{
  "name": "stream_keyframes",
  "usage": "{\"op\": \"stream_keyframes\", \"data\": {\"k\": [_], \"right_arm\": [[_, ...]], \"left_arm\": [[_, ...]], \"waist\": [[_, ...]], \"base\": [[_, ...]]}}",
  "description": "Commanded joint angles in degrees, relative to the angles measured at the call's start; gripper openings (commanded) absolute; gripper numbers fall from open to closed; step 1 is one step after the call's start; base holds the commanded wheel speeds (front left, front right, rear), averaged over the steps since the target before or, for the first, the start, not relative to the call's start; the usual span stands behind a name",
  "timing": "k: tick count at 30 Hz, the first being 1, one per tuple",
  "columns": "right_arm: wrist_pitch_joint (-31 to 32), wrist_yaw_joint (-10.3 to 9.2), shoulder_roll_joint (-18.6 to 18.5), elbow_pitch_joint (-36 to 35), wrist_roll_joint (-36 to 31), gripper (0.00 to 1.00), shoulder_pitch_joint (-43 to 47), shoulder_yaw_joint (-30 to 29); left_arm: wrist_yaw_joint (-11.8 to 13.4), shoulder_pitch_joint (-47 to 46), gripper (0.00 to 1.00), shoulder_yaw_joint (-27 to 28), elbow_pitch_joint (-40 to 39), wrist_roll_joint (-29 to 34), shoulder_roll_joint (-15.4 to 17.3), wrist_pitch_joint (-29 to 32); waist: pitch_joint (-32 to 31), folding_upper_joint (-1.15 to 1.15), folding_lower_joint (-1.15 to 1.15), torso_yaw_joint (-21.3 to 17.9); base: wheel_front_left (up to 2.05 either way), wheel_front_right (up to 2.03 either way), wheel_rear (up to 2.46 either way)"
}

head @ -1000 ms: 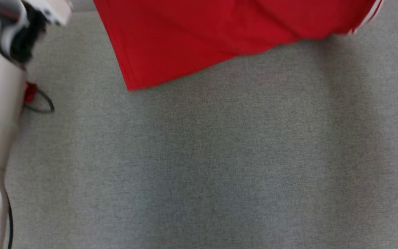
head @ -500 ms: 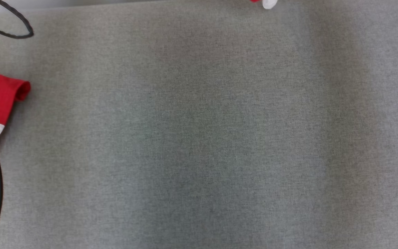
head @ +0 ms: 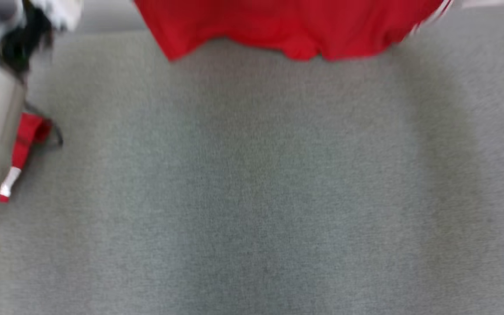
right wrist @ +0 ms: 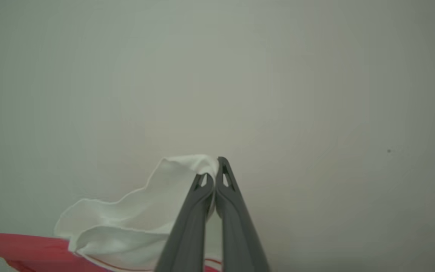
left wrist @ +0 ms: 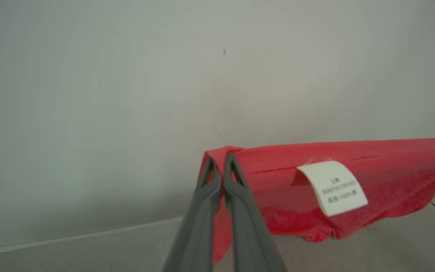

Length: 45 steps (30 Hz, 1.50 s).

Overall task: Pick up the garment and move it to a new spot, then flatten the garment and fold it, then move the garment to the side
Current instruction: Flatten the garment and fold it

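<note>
Red garment (head: 287,26) held up, spread between the 2 arms, at the far edge of the grey counter (head: 252,197). Left jaws fully closed, pinching a red corner. Right jaws fully closed, pinching its white section (right wrist: 138,211). White label (left wrist: 332,187) visible near left grip.

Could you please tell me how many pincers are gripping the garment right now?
2. The left pincer is shut on a red corner of the garment; the right pincer is shut on its white section.
</note>
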Motion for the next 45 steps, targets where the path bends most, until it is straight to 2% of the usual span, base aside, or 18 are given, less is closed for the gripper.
{"op": "stream_keyframes", "data": {"k": [1, 10, 18, 25, 33, 38, 42, 45], "right_arm": [[0.2, -0.11, -0.8, -0.5, 0.2, 0.0, 1.3, 0.3], [12.2, -0.11, -7.4, -7.8, 6.4, 0.0, 22.3, 4.8], [24.4, -0.11, -13.3, -18.1, 10.3, 0.0, 41.2, 6.5], [35.7, -0.11, -18.5, -29.2, 11.5, 0.0, 56.6, 4.6], [50.4, -0.11, -23.1, -43.2, 11.8, 0.0, 72.3, -1.2], [59.4, -0.11, -23.7, -50.3, 11.3, 0.0, 80.3, -8.0], [65.2, -0.11, -21.1, -55.1, 9.9, 0.0, 84.3, -13.9], [69.9, -0.11, -17.9, -57.3, 8.0, 0.0, 84.3, -17.1]], "left_arm": [[0.1, 1.2, 0.0, -0.2, -0.4, -0.6, 0.7, 0.2], [0.1, 17.8, 0.0, -7.4, -8.6, -8.9, 6.2, 10.6], [0.6, 32.3, 0.0, -11.6, -17.6, -12.8, 10.4, 17.7], [5.5, 43.9, 0.0, -13.3, -30.2, -15.3, 15.3, 20.9], [12.0, 55.4, 0.0, -15.3, -45.7, -19.2, 22.9, 26.2], [15.1, 59.9, 0.0, -16.1, -55.4, -21.6, 28.0, 29.9], [16.6, 60.4, 0.0, -16.1, -60.7, -24.0, 31.0, 33.6], [16.5, 58.2, 0.0, -16.1, -61.9, -24.7, 31.9, 37.1]], "waist": [[-2.7, 0.0, 0.0, -0.3], [-12.9, 0.0, 0.0, -0.5], [-18.9, 0.0, 0.0, -0.5], [-20.6, 0.0, 0.0, -0.3], [-21.5, 0.0, 0.0, -0.2], [-21.5, 0.0, 0.0, 0.0], [-20.8, 0.0, 0.0, 0.4], [-19.6, 0.0, 0.0, 0.6]], "base": [[0.0, 0.0, 0.0], [0.0, 0.0, 0.0], [0.0, 0.0, 0.0], [0.0, 0.0, 0.0], [0.0, 0.0, 0.0], [0.0, 0.0, 0.0], [0.0, 0.0, 0.0], [0.0, 0.0, 0.0]]}}
